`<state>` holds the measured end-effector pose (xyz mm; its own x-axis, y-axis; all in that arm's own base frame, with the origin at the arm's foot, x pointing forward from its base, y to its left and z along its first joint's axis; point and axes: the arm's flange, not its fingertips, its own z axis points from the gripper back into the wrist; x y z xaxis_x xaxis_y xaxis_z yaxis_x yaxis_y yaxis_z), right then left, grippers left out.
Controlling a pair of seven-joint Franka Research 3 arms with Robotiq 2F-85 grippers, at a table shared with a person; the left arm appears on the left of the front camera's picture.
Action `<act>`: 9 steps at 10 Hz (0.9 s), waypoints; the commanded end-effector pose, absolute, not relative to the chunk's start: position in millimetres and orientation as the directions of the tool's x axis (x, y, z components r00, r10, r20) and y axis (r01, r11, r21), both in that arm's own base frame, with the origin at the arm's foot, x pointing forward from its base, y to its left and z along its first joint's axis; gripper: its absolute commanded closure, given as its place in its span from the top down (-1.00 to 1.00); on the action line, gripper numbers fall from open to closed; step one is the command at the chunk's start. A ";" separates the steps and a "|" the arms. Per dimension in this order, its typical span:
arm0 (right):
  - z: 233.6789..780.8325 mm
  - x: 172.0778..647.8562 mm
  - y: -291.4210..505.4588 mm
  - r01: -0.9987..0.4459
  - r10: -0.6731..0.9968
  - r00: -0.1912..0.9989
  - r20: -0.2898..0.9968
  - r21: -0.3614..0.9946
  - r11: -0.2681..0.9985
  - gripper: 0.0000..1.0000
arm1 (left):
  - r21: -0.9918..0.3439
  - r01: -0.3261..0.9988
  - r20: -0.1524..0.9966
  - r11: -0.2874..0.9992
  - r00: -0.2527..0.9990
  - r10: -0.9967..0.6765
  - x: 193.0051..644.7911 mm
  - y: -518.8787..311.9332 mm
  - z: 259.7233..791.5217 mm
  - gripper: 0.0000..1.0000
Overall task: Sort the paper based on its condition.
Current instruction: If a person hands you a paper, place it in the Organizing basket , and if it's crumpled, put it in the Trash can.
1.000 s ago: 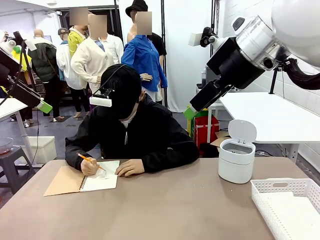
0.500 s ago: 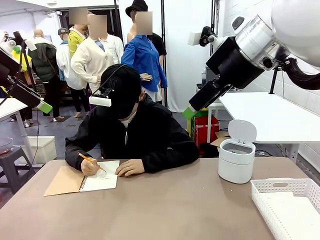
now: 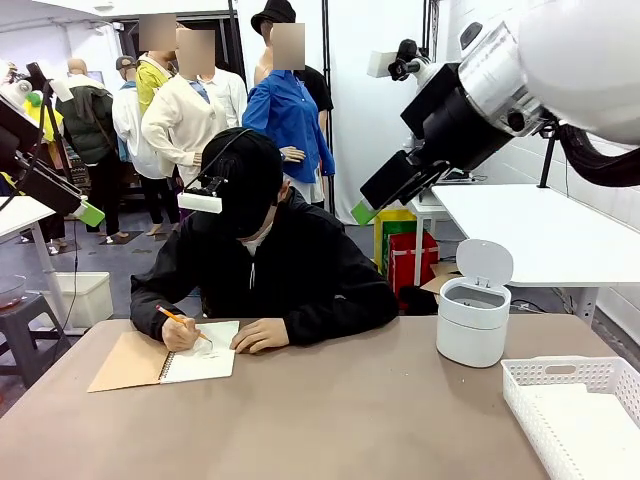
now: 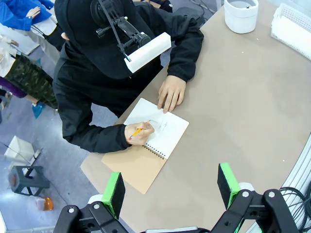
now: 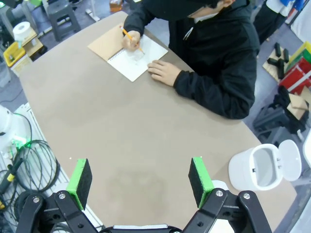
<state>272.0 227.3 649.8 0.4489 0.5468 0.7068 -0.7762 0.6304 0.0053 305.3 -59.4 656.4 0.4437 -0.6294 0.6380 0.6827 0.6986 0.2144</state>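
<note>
1. Since the earlier front-view frame, the right gripper (image 3: 365,208) has swung toward picture left and slightly higher. It hangs in the air beside the seated person, well above the desk (image 3: 350,420). The left gripper (image 3: 88,212) is raised at the left edge, off the desk. The paper (image 3: 205,360) is the white open page of a spiral notebook (image 3: 130,362) on the far left part of the desk. The person's writing hand (image 3: 180,333) holds a pencil (image 3: 170,317) to it, and the other hand (image 3: 260,335) rests at its edge. A white lidded bin (image 3: 472,325) stands open at the right, with a white basket (image 3: 560,368) nearer; the basket's floor looks flat and white, possibly sheets.
2. Left wrist view: the left gripper (image 4: 171,189) has its jaws spread apart and holds nothing. The paper (image 4: 163,128) lies beyond them under both hands.
3. Right wrist view: the right gripper (image 5: 139,180) has its jaws wide apart and empty, above bare desk. The paper (image 5: 138,58) is well away, and the bin (image 5: 260,167) is off to the side.
</note>
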 end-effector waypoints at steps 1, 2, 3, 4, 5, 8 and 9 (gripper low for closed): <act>653.8 283.4 238.8 -0.745 0.532 0.468 0.706 -0.009 0.667 1.00 | 0.213 0.683 0.639 0.698 0.443 -0.629 305.5 -59.3 656.8 1.00; 654.9 285.0 240.9 -0.744 0.536 0.466 0.704 -0.016 0.668 1.00 | 0.213 0.683 0.639 0.698 0.443 -0.629 305.5 -59.3 656.8 1.00; 656.2 285.7 240.9 -0.746 0.528 0.456 0.716 -0.016 0.666 1.00 | 0.213 0.683 0.639 0.698 0.443 -0.629 305.5 -59.3 656.8 1.00; 654.9 286.2 237.9 -0.766 0.540 0.422 0.729 -0.032 0.642 1.00 | 0.213 0.683 0.639 0.698 0.443 -0.629 305.5 -59.3 656.8 1.00; 651.8 283.9 234.7 -0.762 0.537 0.454 0.711 -0.002 0.647 1.00 | 0.213 0.683 0.639 0.698 0.443 -0.629 305.5 -59.3 656.8 1.00; 651.8 283.9 234.7 -0.762 0.537 0.454 0.711 -0.002 0.647 1.00 | 0.213 0.683 0.639 0.698 0.443 -0.629 305.5 -59.3 656.8 1.00; 651.8 283.9 234.7 -0.762 0.537 0.454 0.711 -0.002 0.647 1.00 | 0.213 0.683 0.639 0.698 0.443 -0.629 305.5 -59.3 656.8 1.00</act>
